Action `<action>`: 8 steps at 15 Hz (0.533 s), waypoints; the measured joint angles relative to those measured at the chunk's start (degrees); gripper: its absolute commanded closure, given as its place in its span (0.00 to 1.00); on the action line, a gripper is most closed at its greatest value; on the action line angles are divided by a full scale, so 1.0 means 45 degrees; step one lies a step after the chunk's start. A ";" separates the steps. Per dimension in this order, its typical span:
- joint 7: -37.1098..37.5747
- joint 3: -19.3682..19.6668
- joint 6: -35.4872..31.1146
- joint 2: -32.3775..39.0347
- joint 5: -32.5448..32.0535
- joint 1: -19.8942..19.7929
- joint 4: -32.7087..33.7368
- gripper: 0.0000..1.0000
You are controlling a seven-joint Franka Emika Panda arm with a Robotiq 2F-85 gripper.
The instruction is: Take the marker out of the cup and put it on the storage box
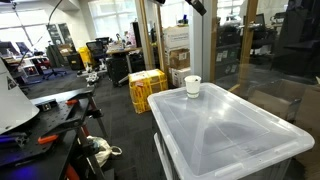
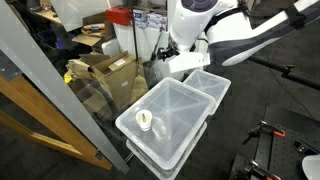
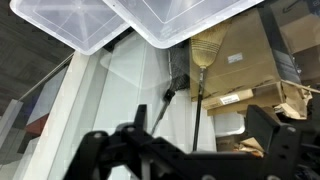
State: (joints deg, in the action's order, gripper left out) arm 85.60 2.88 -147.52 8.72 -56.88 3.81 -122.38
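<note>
The storage box (image 1: 235, 128), a large translucent whitish bin, carries a ridged clear lid with moulded diagonal ribs. In the wrist view the gripper (image 3: 200, 150) appears as dark, blurred silhouettes; the jaws stand spread wide, holding and touching nothing. In an exterior view it hangs high above the box, well apart from the cup (image 1: 192, 86). The cup, small, white and slightly tapered, stands upright on the lid near one corner. The marker can be made out in the cup in one exterior view.

Smooth white rounded arm (image 2: 228, 38) with a black end effector (image 3: 190, 160).
</note>
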 measured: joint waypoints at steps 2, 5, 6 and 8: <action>0.0000 -0.0019 0.0038 0.0134 -0.0009 0.0074 0.0083 0.00; 0.0000 -0.0020 0.0040 0.0170 -0.0013 0.0076 0.0106 0.00; 0.0206 -0.0015 0.0042 0.0173 -0.0018 0.0073 0.0105 0.00; 0.1545 -0.0012 0.0083 0.0186 -0.0493 0.0112 0.0126 0.00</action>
State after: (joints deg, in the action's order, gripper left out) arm 92.55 2.82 -147.14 9.56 -59.10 4.31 -121.81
